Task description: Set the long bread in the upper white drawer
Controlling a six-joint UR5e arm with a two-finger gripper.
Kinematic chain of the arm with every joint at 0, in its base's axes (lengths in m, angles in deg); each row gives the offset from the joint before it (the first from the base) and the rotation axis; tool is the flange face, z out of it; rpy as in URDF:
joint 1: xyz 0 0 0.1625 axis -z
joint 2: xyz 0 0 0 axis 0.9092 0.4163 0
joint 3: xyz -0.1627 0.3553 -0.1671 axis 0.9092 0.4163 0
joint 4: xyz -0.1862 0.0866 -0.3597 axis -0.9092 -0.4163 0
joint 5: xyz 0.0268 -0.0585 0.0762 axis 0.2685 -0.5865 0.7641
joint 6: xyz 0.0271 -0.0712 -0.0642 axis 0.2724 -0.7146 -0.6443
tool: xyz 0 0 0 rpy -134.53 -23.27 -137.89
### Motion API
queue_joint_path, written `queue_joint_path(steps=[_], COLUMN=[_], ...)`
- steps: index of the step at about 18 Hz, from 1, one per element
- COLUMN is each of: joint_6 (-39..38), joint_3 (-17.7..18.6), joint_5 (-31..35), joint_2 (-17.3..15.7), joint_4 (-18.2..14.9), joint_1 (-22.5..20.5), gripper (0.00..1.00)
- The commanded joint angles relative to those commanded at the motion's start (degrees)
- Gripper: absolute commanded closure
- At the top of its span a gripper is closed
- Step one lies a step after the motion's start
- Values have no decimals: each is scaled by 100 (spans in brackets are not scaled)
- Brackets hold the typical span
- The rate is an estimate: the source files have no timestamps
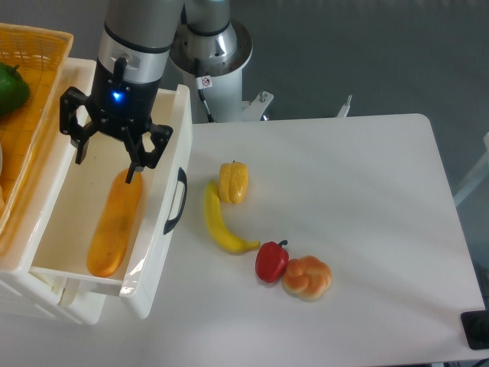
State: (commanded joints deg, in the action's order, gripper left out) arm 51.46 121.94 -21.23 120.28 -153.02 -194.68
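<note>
We record the gripper with its two black fingers spread wide apart, holding nothing; the right-hand fingertip hangs just above the upper end of the long bread, and we cannot tell whether it touches. The long bread lies flat on the floor of the upper white drawer, along its right wall, running from about 1 o'clock down to 7 o'clock, its lower end near the front lip. The drawer's black curved handle faces 3 o'clock toward the table. At 9 o'clock of the gripper we note a wicker basket with a green item at the picture's edge. On the table, at 3 to 5 o'clock of the drawer: a yellow pepper just beside a banana, then a red pepper touching a knotted bun. A small red-and-white sticker on the arm's base is too small for us to read.
</note>
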Motion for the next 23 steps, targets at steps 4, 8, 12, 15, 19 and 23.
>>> queue_joint_path(steps=[4, 8, 12, 15, 19, 23], joint_6=[193, 544, 764, 1211, 1721, 2757], joint_3=[9, 9, 9, 35, 70, 70], joint_5=[343, 773, 809, 826, 1290, 2108], joint_2=[-27, 26, 35, 44, 114, 237], joint_4=[-26, -35, 0, -26, -26, -26], joint_1=[-36, -263, -527, -659, -827, -888], gripper=[8, 0, 0, 0, 0, 0])
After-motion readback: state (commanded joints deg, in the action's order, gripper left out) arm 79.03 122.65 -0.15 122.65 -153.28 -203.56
